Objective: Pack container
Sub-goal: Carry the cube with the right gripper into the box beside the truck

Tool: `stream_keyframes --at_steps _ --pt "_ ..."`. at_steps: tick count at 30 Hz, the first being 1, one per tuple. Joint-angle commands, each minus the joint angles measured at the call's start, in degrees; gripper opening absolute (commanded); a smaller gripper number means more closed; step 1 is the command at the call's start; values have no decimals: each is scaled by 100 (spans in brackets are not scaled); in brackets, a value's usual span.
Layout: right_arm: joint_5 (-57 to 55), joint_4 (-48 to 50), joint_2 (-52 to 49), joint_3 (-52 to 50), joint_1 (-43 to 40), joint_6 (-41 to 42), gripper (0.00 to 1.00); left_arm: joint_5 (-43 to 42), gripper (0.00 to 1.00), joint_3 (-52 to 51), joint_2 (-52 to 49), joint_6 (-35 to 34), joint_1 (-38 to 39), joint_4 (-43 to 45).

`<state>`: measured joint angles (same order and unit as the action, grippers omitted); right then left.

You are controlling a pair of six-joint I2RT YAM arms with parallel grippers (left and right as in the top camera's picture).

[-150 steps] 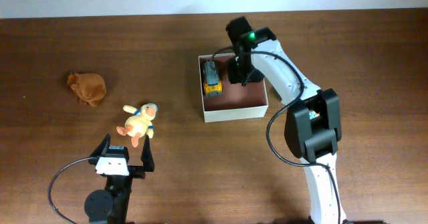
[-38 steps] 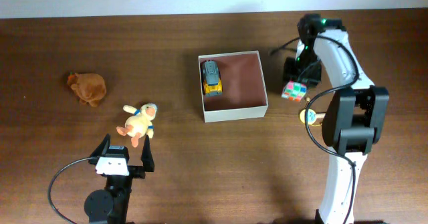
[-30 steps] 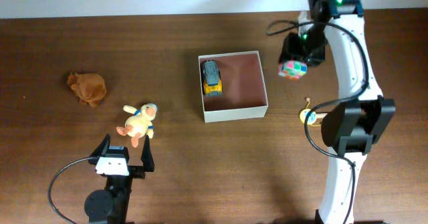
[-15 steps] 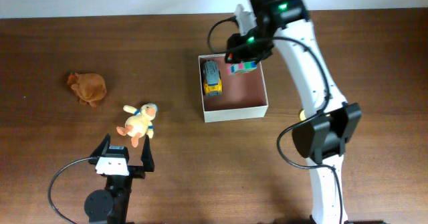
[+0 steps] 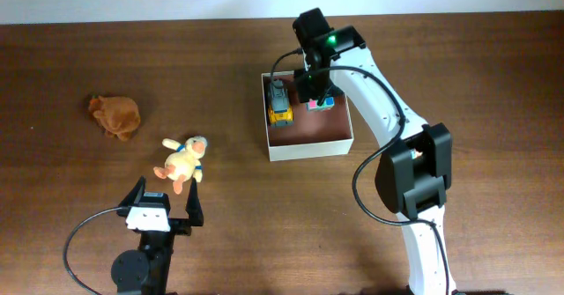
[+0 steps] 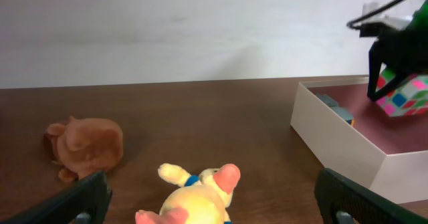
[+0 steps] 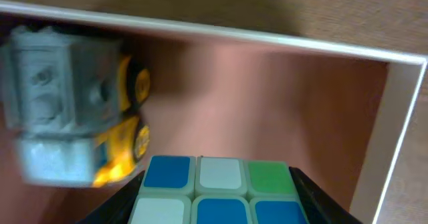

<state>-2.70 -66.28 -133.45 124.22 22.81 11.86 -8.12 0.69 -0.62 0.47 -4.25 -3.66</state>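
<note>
The container, a shallow white-walled box with a reddish-brown inside, stands at the table's middle. A grey and yellow toy truck lies along its left wall. My right gripper is shut on a multicoloured puzzle cube and holds it at about the height of the container's rim, just right of the truck. In the right wrist view the cube fills the space between the black fingers, with the truck to the left. My left gripper stands open near the front edge, empty.
A yellow plush duck lies just ahead of the left gripper, and a brown plush toy sits farther left. In the left wrist view the duck is close between the open fingers, and the container is to the right.
My right arm has carried the cube from the table right of the container, up and leftward, then down toward the container's floor beside the truck. The left arm has not moved.
</note>
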Motion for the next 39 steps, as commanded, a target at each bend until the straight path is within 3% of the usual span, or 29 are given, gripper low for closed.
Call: stream_keyframes --at_steps 1,13,17,29,30,33,39 --pt "-776 227 -20 -179 -7 44 53 24 99 -17 28 87 24 -26" --pt "-1152 610 -20 -179 -61 -197 54 24 99 -17 28 87 24 -26" --pt "-1150 608 -20 -179 -90 -199 73 24 99 -17 28 87 24 -26" --pt "-586 304 267 -13 -57 -238 77 24 99 -17 28 87 24 -26" --pt "-326 197 308 76 -57 -238 74 24 99 -17 28 87 24 -26" --pt "389 2 389 225 -59 -236 51 24 99 -17 28 87 24 -26" --pt "879 26 295 221 -42 -188 27 24 99 -17 28 87 24 -26"
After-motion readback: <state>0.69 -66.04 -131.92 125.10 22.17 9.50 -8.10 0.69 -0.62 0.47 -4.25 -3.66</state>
